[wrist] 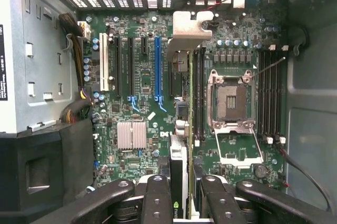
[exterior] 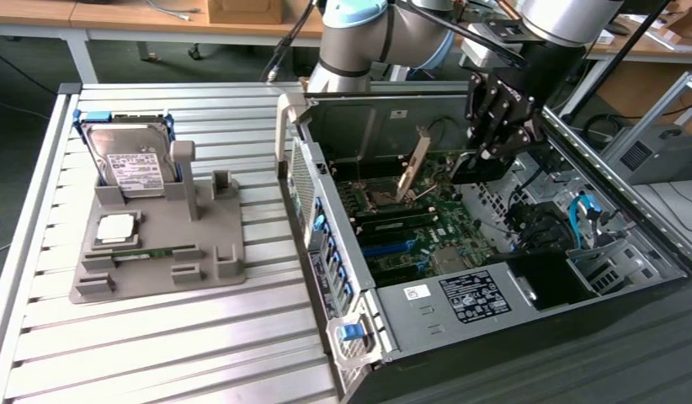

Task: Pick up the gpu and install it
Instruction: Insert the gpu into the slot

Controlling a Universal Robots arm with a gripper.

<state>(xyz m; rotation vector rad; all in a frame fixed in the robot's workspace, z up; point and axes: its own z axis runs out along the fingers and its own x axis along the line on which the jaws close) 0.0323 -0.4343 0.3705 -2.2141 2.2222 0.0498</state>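
- Gripper [wrist: 182,199] is clamped on the gpu [wrist: 179,158] inside the case [exterior: 615,210]; fingers [wrist: 158,197] pinch it on both sides, card edge-on to the wrist camera
- Card hangs above the motherboard [exterior: 402,244], between the blue slot [wrist: 157,66] and the CPU socket [wrist: 229,95]; its metal bracket [wrist: 189,27] points at the rear grille
- I can't tell whether the connector edge sits over a slot
- To do this well, I reckon: hold the card square to the slot, bracket lined up first, then press straight down — gently, no twisting

The arm [exterior: 554,50] points straight down (wrist not tilted), pincer [wrist: 184,184] clamped on the gpu [wrist: 178,161].
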